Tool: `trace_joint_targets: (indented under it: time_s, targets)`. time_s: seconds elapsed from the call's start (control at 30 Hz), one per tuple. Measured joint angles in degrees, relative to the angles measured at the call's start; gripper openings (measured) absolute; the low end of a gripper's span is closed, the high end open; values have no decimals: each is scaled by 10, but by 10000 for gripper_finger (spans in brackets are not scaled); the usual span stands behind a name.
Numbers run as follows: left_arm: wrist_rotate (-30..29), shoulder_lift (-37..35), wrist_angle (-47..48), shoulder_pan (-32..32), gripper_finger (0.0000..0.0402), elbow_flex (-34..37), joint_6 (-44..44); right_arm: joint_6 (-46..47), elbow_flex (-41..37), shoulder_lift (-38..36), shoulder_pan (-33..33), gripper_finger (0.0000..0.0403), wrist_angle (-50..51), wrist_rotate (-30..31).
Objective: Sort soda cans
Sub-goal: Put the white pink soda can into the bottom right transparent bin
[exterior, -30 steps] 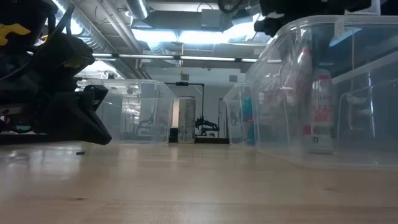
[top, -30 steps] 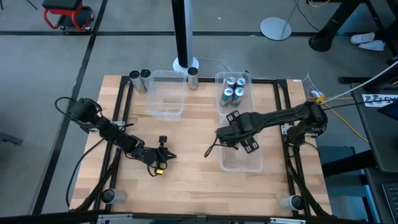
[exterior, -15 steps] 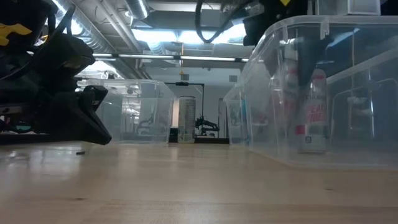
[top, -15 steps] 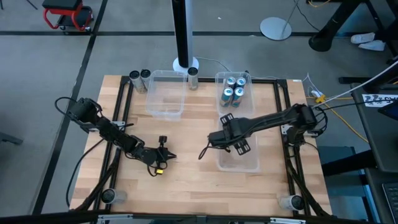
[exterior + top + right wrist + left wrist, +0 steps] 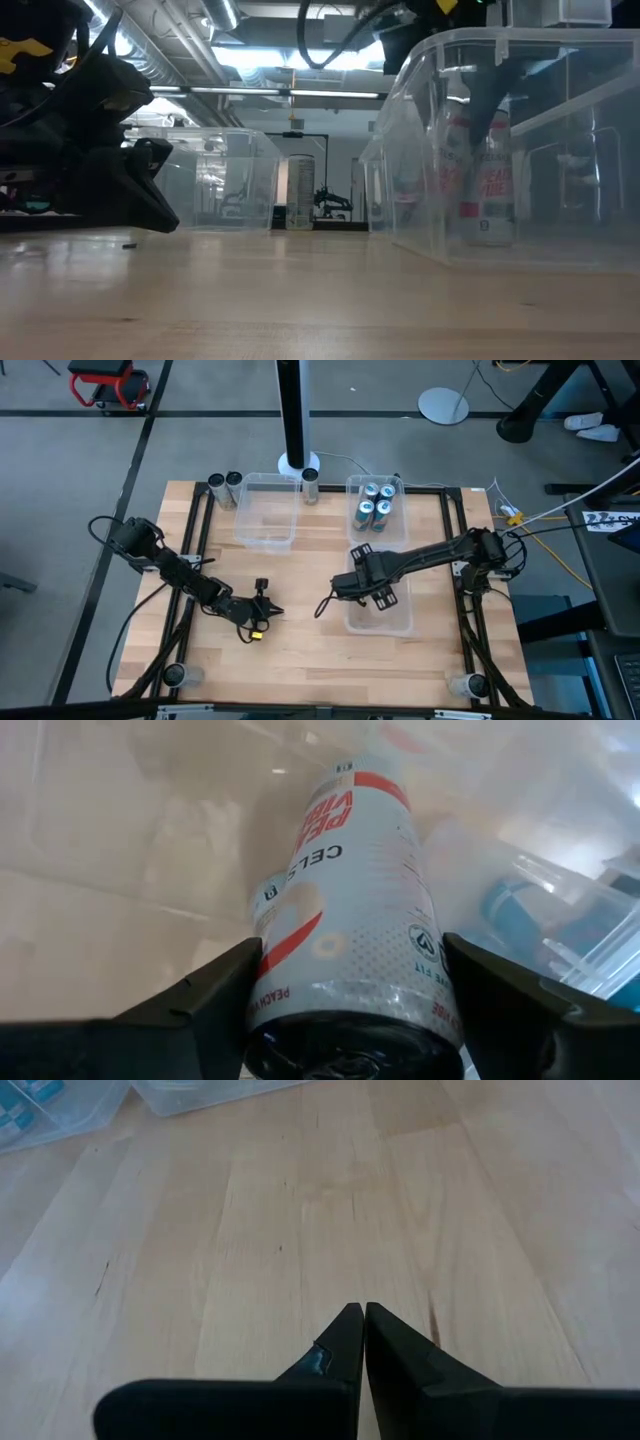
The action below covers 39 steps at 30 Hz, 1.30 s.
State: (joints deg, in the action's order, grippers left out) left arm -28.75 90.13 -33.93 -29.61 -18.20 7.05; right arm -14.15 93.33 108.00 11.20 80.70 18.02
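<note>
A white-and-red soda can (image 5: 487,190) stands upright inside the near clear bin (image 5: 400,622) on the table's right half. My right gripper (image 5: 372,592) reaches down into that bin and is shut on the can (image 5: 350,870). The far right bin (image 5: 398,532) holds several blue-and-silver cans (image 5: 375,505). Two dark cans (image 5: 224,484) and one silver can (image 5: 310,480) stand on the table at the far edge. My left gripper (image 5: 272,610) rests shut and holds nothing on the near left of the table, its tips (image 5: 358,1312) over bare wood. My right gripper pinches the can's side wall (image 5: 300,960) close to its top end, one finger (image 5: 215,990) on each side. The fingers come from above, pointing steeply down. The can stays upright inside the bin. I cannot tell whether its base touches the bin floor.
An empty clear bin (image 5: 267,510) sits at the far middle-left. A black pole on a white base (image 5: 297,460) stands just beyond the far edge. Bare wood lies between the two arms and along the near edge.
My right gripper has moved toward the table's left edge with the can held inside the near bin. The bin has slid a little to the left with it. The can has stayed upright.
</note>
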Motion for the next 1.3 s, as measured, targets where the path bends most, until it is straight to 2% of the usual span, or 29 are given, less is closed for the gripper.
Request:
trace_joint_targets:
  time_s: [0.13,0.33,0.6,0.93,1.3]
  targets:
    - [0,0,0,0,8,0,0,4,20,0,-5,284,0,-20]
    - [0,0,0,0,8,0,5,-1,26,1,-11,285,-4,-20]
    - [0,0,4,-2,8,0,7,-40,27,16,-26,285,-21,-31]
    - [0,0,3,-2,8,0,5,-56,27,17,-27,285,-35,-5]
    - [0,0,3,-2,8,0,6,-58,26,16,-30,285,-48,-6]
